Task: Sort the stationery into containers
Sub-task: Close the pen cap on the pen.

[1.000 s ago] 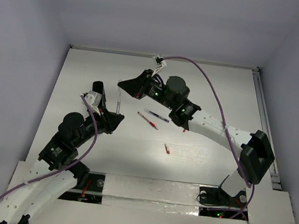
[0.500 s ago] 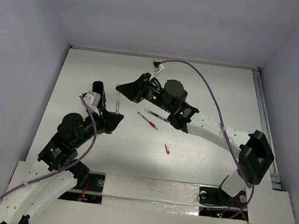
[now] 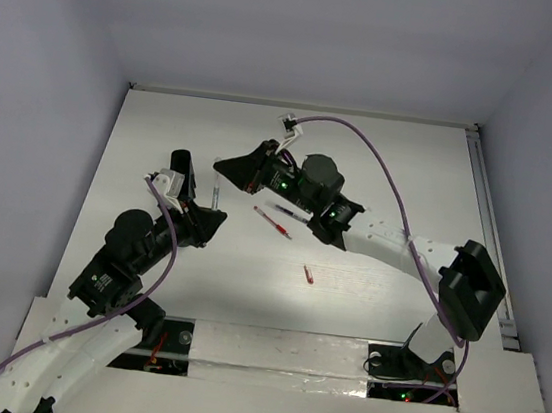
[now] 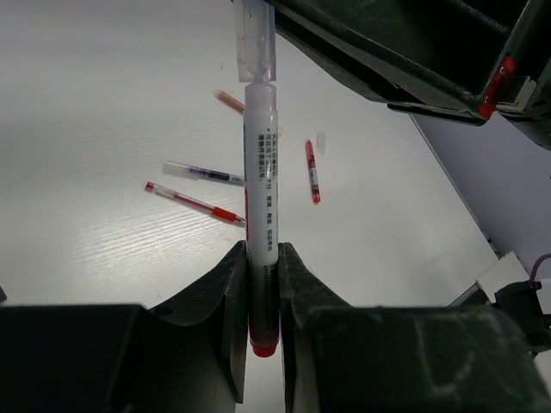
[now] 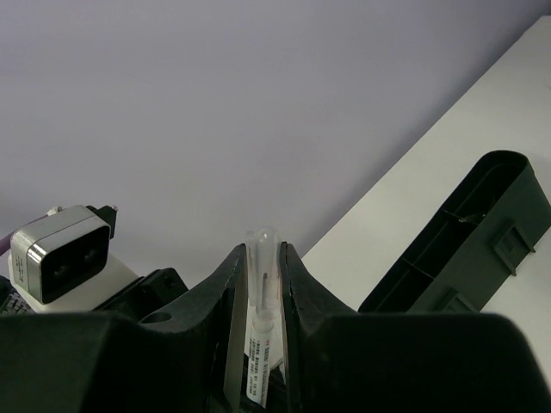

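My left gripper (image 3: 213, 211) (image 4: 263, 288) is shut on the red-tipped end of a red-and-white pen (image 3: 216, 194) (image 4: 261, 163) and holds it upright above the table. My right gripper (image 3: 218, 169) (image 5: 263, 258) is shut on the same pen's clear cap (image 5: 263, 249), which shows at the top of the left wrist view (image 4: 256, 39). A red pen (image 3: 272, 222) (image 4: 194, 203), a dark pen (image 3: 288, 211) (image 4: 205, 174), a short red pen (image 4: 312, 171), a tan pen (image 4: 230, 101) and a white eraser (image 4: 321, 140) lie on the table. The long black box stands on the table behind my left gripper.
A tiny red piece (image 3: 308, 275) lies alone nearer the arm bases. The right arm (image 3: 393, 241) stretches across the table's middle, its purple cable (image 3: 382, 164) arching above. The long black box, with its compartments, shows in the right wrist view.
My right gripper has moved slightly down, still shut on the top of the pen that my left gripper holds. The left gripper and the pens on the table have stayed put.
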You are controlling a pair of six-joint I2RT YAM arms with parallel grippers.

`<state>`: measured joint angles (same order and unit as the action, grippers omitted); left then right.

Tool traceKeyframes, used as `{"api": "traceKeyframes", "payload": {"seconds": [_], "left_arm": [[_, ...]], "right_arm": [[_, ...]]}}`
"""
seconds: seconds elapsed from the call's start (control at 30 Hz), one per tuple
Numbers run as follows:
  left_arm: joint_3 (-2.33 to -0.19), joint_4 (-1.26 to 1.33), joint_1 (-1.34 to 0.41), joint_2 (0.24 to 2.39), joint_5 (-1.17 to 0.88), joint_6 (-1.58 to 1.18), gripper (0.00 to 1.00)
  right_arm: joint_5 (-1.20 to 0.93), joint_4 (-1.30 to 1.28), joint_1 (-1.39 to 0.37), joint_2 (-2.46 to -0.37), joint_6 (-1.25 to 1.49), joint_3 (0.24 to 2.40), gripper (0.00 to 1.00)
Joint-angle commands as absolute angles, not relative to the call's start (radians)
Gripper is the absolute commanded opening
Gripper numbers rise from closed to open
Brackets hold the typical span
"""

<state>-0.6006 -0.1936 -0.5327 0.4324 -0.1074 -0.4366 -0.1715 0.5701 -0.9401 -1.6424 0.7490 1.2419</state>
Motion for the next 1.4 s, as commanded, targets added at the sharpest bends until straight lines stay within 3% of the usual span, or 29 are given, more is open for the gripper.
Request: {"api": "traceKeyframes", "payload": {"seconds": [0.0, 1.37], "left_arm": [[-0.603, -0.156, -0.531, 0.417, -0.092, -0.445, 0.00], [-0.600, -0.144, -0.531, 0.402, -0.092, -0.454, 0.00]], "right_arm": [[-0.160, 0.646, -0.962, -1.632, 0.755, 1.224, 0.00], [-0.120, 0.709, -0.999, -1.652, 0.791, 1.166, 0.00]]}}
